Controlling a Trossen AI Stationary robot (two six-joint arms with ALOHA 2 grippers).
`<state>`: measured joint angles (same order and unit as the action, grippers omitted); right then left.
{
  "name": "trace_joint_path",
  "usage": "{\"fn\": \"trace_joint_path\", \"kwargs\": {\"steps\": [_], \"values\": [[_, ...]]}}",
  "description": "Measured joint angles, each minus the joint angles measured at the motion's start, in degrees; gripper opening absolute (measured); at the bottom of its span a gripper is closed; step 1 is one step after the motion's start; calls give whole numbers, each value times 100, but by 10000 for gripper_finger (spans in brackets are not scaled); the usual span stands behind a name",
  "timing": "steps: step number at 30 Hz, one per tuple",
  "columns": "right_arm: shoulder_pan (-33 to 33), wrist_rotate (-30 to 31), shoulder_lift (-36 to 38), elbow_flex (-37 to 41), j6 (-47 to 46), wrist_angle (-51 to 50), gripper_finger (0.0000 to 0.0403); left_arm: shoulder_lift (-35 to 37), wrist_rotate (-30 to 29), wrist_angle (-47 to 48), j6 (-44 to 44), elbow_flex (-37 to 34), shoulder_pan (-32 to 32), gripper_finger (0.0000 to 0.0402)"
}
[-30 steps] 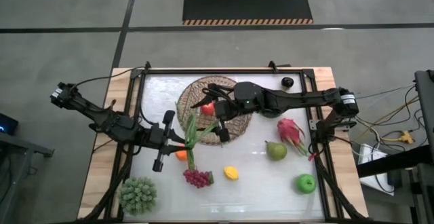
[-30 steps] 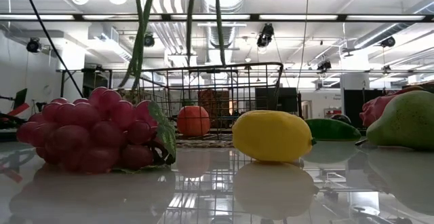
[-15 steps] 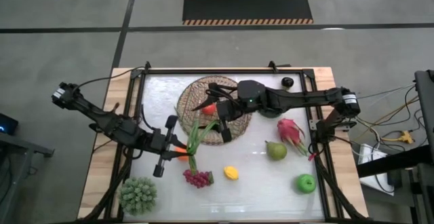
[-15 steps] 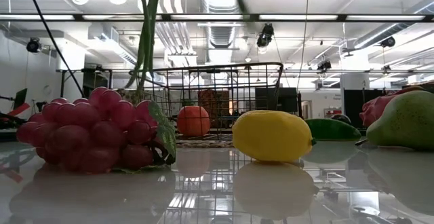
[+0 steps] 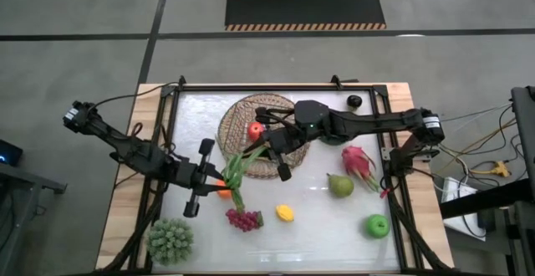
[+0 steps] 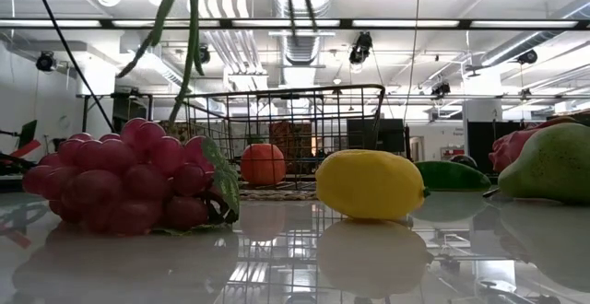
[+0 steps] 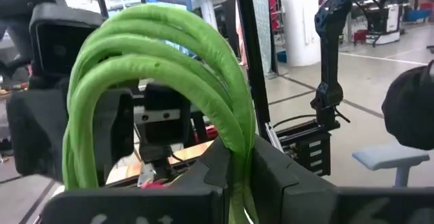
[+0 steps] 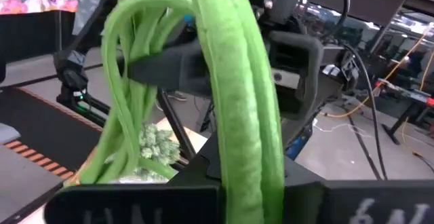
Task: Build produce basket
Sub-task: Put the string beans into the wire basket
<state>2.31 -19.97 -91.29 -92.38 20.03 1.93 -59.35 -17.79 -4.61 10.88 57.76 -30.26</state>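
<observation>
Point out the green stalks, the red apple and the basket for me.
green stalks point(image 5: 236, 171), high view, middle of the bundle.
red apple point(image 5: 255, 130), high view, its top.
basket point(image 5: 234, 115), high view, bare weave near its left rim.

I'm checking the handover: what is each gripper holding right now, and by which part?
Both hold the green stalks: the left gripper near their lower end, the right gripper near the other end, over the basket.

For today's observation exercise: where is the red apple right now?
In the high view, the red apple lies inside the basket, just left of the right gripper, which grips the green stalks.
</observation>
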Motion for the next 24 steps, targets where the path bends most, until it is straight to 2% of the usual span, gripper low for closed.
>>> {"fn": "trace_joint_path", "kwargs": {"steps": [5,8,10,13,21,24], "values": [[110,-2,42,-181,-68,-227,9,11,-789,639,-4,-3,0,16],[182,-7,50,-247,-110,-338,9,-31,-1413,622,-29,-4,14,18],[223,-13,46,-251,-189,-352,9,-62,-1594,640,2,-7,33,28],[276,-17,44,-221,-205,-422,9,-81,-1602,646,1,-7,35,61],[310,15,1,-140,-374,-581,9,-233,-1583,635,-322,-7,31,179],[307,45,-101,-86,-502,-513,9,-460,-1691,553,-441,-9,29,205]]}}
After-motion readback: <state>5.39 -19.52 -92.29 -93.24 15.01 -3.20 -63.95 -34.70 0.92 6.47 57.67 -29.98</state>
